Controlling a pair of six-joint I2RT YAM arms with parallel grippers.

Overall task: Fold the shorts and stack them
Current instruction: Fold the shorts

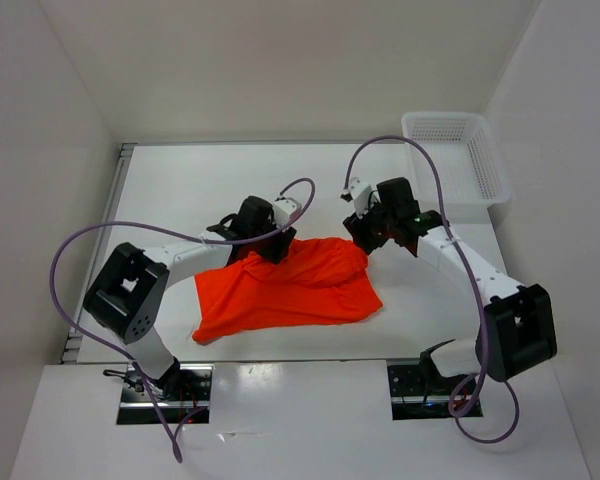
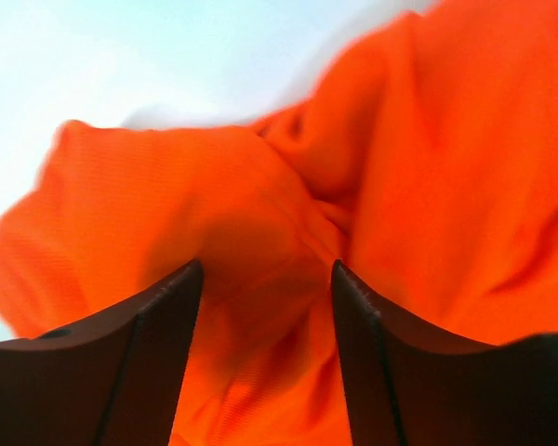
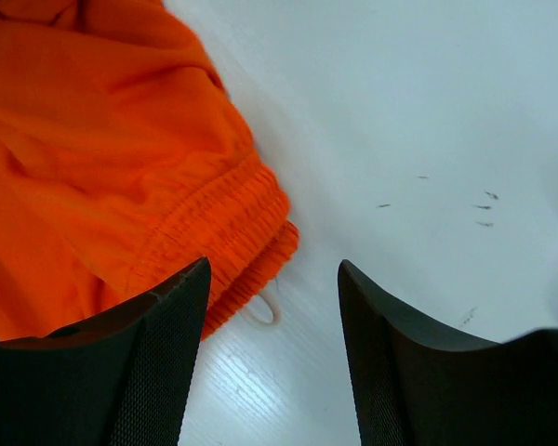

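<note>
- The shorts (image 1: 290, 290) lay rumpled mid-worktop (image 1: 180, 190), between the two arms.
- The left gripper (image 2: 265, 269) stood open over a bunched fold at the far edge — cloth between its jaws, not pinched.
- The right gripper (image 3: 274, 265) was open too and held nothing, with the waistband (image 3: 232, 218) just beside it.
- Likely best: close both on matching edges, then lift evenly.
- The white basket (image 1: 490, 165) in the far right corner showed nothing inside.

The shorts (image 2: 260, 186) are blurred and cropped at the right edge in the left wrist view, and cropped at the left edge in the right wrist view.
</note>
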